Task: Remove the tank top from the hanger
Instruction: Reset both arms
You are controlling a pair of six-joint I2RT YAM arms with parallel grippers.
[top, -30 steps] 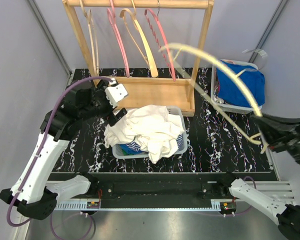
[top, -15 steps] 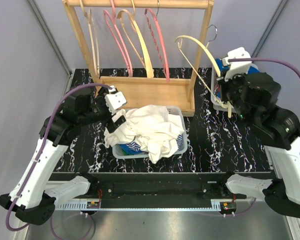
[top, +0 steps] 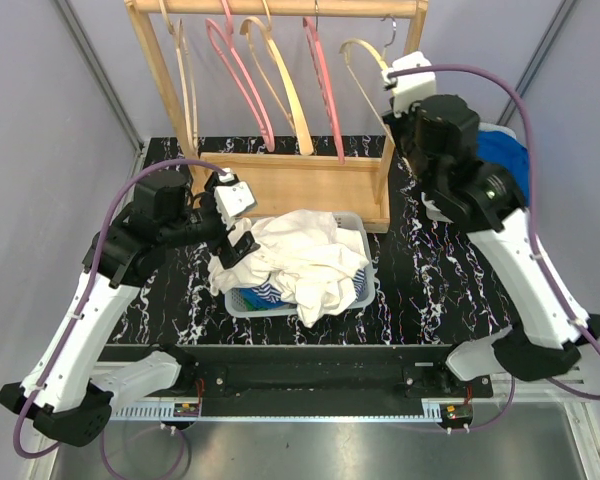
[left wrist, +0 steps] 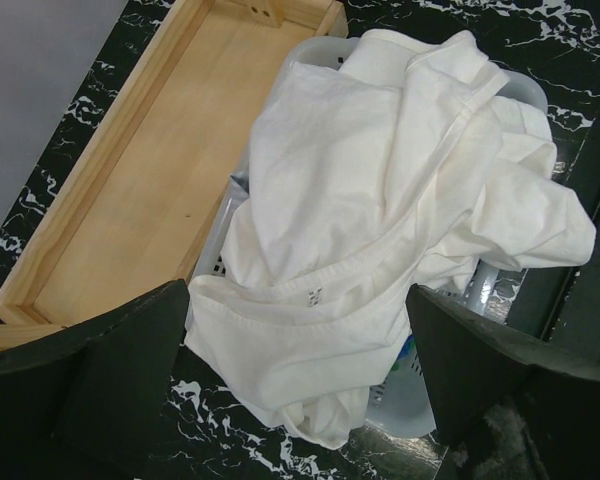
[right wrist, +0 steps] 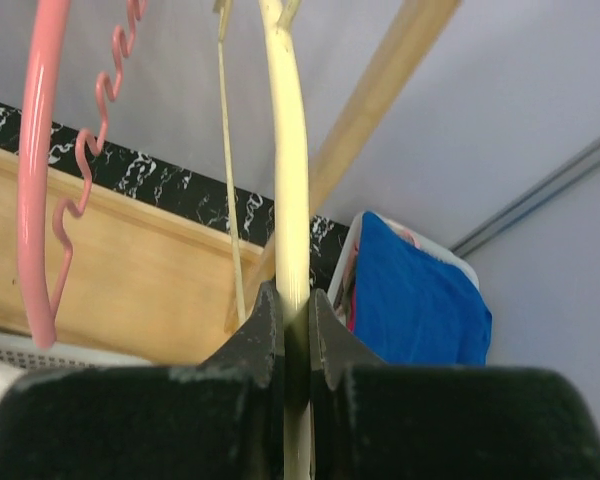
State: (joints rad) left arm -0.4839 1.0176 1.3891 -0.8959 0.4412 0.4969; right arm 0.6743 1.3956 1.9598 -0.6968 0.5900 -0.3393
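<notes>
So at that point my right jaws were clamped tight on the thin cream hanger point(right wrist: 285, 150), gripping its arm, up in the upper right of the overhead view, right by the right post of the wooden rack point(top: 310, 175). The hanger's hook was up near the top rail, but I couldn't tell if it was actually sitting on it. A pink hanger point(right wrist: 40, 200) hung just to the left of mine.

The white tank top point(top: 300, 262) was off the hanger, lying crumpled in a heap in the pale plastic basket point(top: 242, 300) in the middle of the black marbled counter point(top: 450, 290), just in front of the rack's base. It spilled over the basket's rim on the left and front.

My left jaws were spread wide apart over the left edge of that pile, with one dark finger point(left wrist: 100, 350) on each side of the cloth and nothing gripped.

A blue cloth point(top: 505, 165) sat in a bin at the far right.
</notes>
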